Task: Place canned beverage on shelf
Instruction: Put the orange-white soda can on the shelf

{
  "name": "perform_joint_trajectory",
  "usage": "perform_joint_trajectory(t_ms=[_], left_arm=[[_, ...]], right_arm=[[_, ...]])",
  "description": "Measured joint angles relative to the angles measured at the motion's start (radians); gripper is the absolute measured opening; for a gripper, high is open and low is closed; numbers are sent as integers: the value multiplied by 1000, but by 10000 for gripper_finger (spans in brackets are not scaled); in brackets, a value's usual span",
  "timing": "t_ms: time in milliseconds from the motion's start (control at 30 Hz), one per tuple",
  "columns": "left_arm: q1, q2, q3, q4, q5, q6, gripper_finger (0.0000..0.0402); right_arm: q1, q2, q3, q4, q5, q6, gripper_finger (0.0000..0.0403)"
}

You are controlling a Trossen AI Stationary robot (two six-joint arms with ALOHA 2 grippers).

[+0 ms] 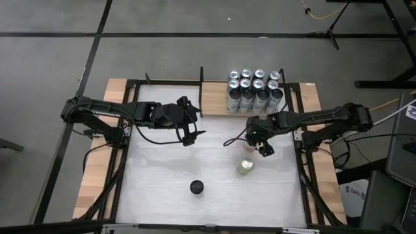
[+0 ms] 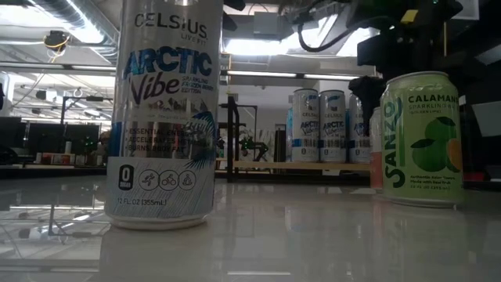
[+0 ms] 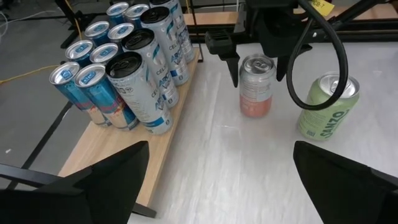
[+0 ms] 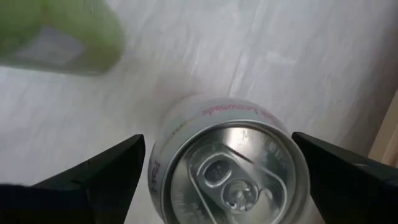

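Observation:
A short white-and-pink can (image 4: 230, 168) stands upright on the white table, right of centre. My right gripper (image 4: 217, 140) hangs open just above it, pointing steeply down, one finger on either side of the can's top (image 3: 257, 64) and clear of it. In the high view the gripper (image 1: 260, 142) hides this can. The shelf (image 1: 214, 97), a light-brown board at the far edge, carries several tall cans (image 1: 255, 90) on its right part. My left gripper (image 1: 190, 130) waits open above the table's left half, holding nothing.
A green Sanzo can (image 1: 245, 167) stands just nearside of my right gripper. A tall black-topped Celsius can (image 1: 197, 187) stands near the front centre. The shelf's left part (image 3: 112, 155) is bare. Black frame rails and pale wooden strips (image 1: 91, 175) edge the table.

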Motion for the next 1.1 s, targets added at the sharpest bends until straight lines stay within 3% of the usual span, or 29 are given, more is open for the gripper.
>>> perform_joint_trajectory(t_ms=[233, 533, 867, 1100], left_arm=[[0, 0, 0, 0, 0, 0, 390], [0, 0, 0, 1, 0, 0, 390], [0, 0, 0, 1, 0, 0, 390], [0, 0, 0, 3, 0, 0, 390]], right_arm=[[0, 1, 0, 7, 0, 5, 377], [0, -1, 1, 20, 0, 8, 281], [0, 1, 0, 173, 0, 131, 302], [0, 76, 67, 181, 0, 209, 288]])
